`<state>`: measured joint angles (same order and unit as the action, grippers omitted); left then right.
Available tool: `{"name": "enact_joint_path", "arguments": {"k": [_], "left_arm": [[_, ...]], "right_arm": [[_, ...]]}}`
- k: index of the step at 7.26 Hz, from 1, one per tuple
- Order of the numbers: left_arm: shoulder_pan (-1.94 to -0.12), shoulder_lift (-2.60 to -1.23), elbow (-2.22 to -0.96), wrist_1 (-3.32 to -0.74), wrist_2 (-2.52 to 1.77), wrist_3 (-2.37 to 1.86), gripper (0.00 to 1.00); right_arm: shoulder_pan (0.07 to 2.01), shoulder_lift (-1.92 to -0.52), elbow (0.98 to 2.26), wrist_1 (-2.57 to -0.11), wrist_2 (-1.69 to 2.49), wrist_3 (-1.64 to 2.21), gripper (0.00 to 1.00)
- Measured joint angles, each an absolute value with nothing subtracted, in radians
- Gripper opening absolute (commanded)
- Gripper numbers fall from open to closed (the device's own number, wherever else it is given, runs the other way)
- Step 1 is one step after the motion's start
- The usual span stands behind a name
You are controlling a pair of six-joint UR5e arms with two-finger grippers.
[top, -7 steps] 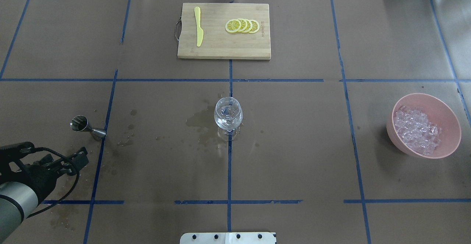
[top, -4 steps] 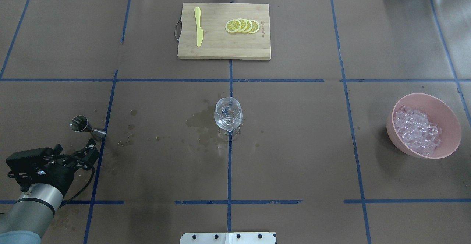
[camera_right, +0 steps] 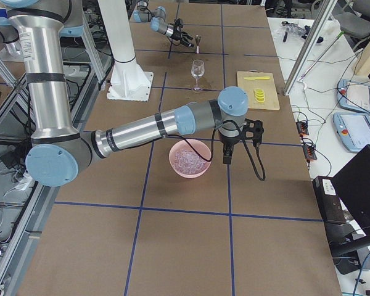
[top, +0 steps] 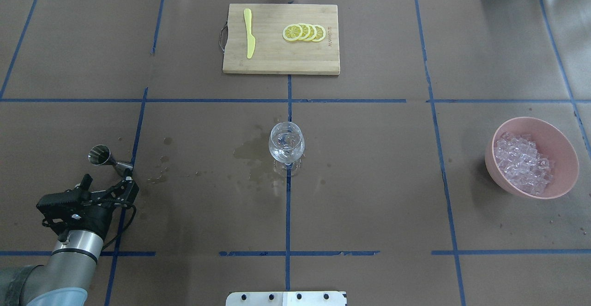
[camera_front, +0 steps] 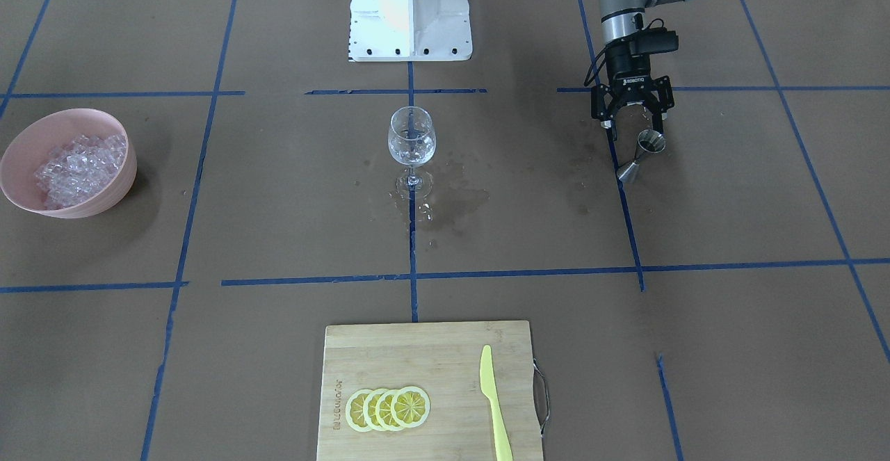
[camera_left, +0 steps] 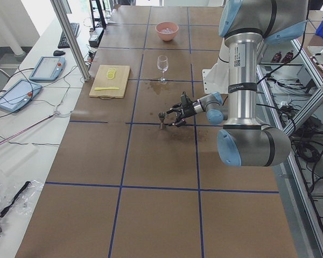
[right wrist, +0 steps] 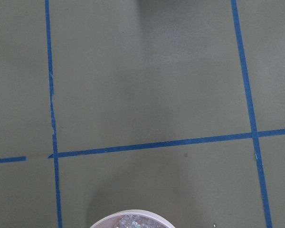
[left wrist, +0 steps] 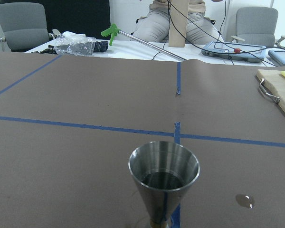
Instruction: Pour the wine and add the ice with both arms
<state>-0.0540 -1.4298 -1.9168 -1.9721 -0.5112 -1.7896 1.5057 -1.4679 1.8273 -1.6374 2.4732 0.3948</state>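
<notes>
While its two fingers are spread wide with nothing between them, the left gripper point(top: 108, 181) hangs low over the brown paper-covered table point(top: 369, 204), pointing at a steel jigger point(top: 104, 157). The jigger stands upright on a blue tape line just beyond the fingertips and apart from them. The left wrist view looks straight at its cone; the inside is dark, and whether wine lies in it cannot be told. Small wet spots dot the paper near it.

The right gripper point(camera_right: 227, 160) shows only in the right side view, pointing down high above the table, off to one side of a pink bowl point(top: 565, 151). It is open. The ice point(top: 521, 163) lies heaped in that bowl, well apart from the jigger, at the robot's right end of the table.

Between the two, at mid-table, a clear wine glass point(top: 286, 145) stands upright on a tape line, with darker wet stains on the paper around its foot. Something glints in its bowl, too small to name.

Farther out, a wooden cutting board point(top: 277, 61) carries a yellow knife point(top: 249, 33) and a row of overlapping lemon slices point(top: 304, 33).
</notes>
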Motion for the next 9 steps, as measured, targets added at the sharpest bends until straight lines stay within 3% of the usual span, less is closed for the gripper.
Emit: {"name": "enact_joint_path", "arguments": {"k": [2, 9], "left_arm": [[-0.062, -1.466, -1.864, -1.973, -0.477, -1.791, 0.81], [-0.125, -1.526, -1.797, -1.973, -0.459, -1.789, 0.7]], "right_arm": [[1.49, -1.468, 1.841, -1.637, 2.474, 0.415, 1.0], [1.482, -1.472, 1.844, -1.638, 2.475, 0.419, 1.0]]}}
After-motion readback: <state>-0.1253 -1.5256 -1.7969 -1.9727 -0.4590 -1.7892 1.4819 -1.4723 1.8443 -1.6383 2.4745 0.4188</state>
